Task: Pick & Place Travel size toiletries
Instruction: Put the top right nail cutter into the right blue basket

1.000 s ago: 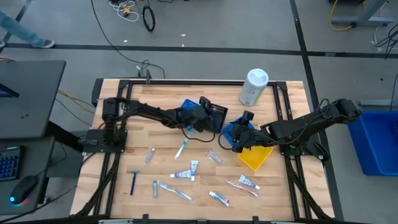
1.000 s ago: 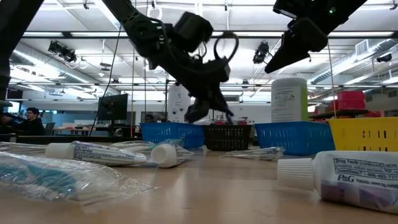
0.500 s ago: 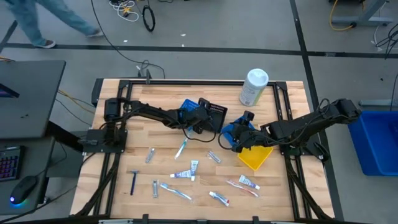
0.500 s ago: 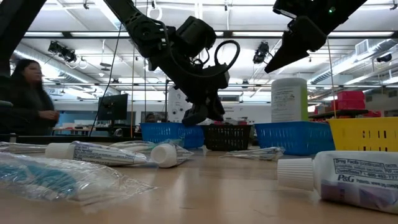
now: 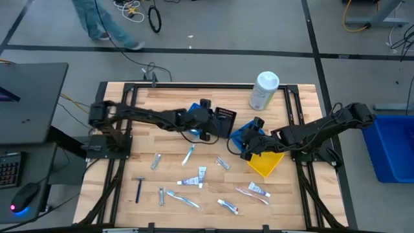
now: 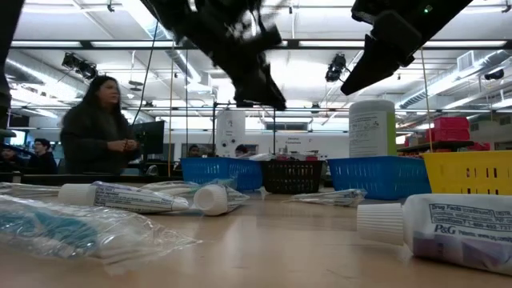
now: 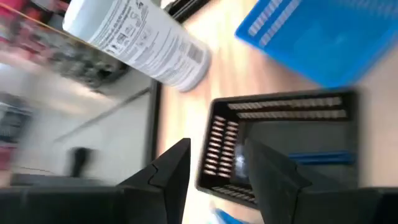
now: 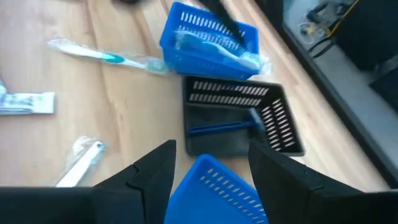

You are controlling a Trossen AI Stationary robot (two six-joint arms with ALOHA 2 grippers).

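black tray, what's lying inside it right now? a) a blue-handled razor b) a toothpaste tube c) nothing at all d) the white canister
a: the right wrist view shows a blue-handled razor lying flat on the floor of the black tray, and the left wrist view shows the same blue handle inside it.

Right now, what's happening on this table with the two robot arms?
The two arms are sorting travel toiletries into small baskets. The left gripper hangs open over the black basket, which holds a blue-handled razor. The right gripper is open and empty, above a blue basket next to the yellow basket. A wrapped toothbrush already lies in the other blue basket. Toothbrushes, razors and toothpaste tubes lie loose on the wooden table.
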